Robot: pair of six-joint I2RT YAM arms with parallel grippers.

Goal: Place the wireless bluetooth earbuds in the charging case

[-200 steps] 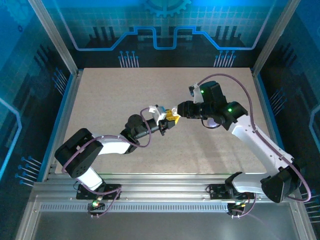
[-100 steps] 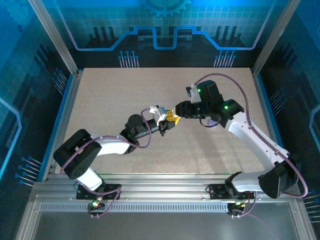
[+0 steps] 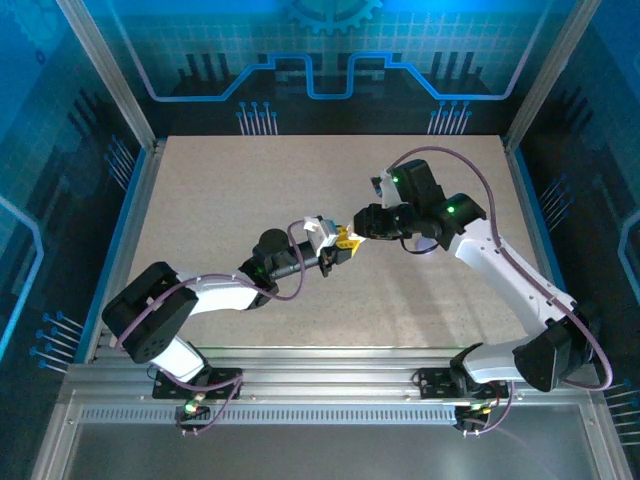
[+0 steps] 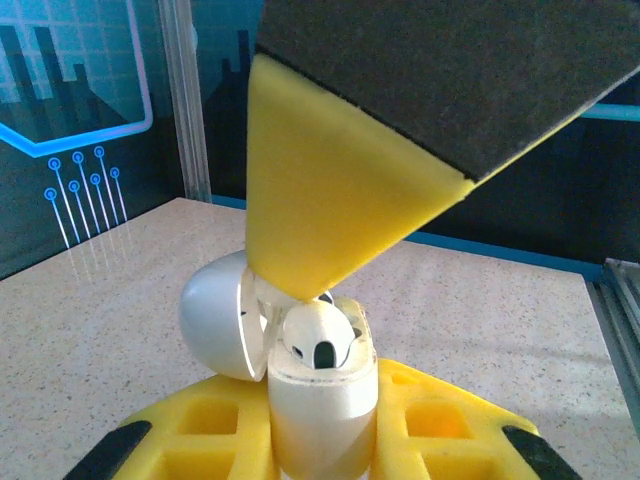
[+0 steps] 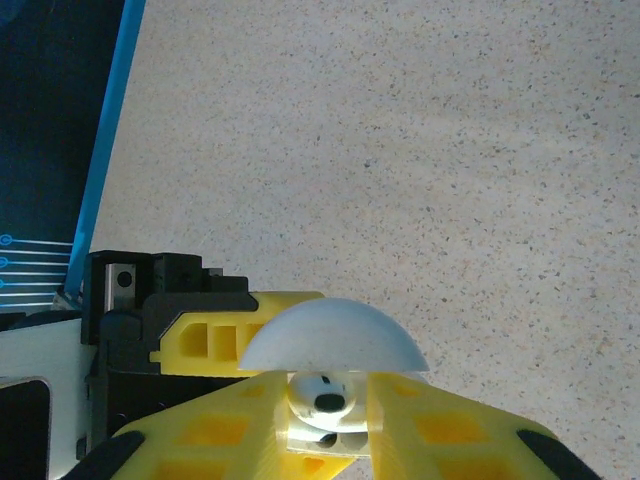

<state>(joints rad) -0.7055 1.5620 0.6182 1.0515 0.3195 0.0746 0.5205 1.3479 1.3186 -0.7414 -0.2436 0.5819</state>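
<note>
Earbud [image 4: 318, 340], white with a dark spot, sits in the mouth of the case [image 4: 322, 410]. We see the left claw [image 3: 338, 245] clamped narrow on the case, over the middle of the counter [image 3: 220, 190]. In the left wrist view the lid [image 4: 215, 315] hangs open toward 9 o'clock. From 2 o'clock the right claw [image 5: 322, 392] reaches in, narrow, closing on the earbud.
</note>
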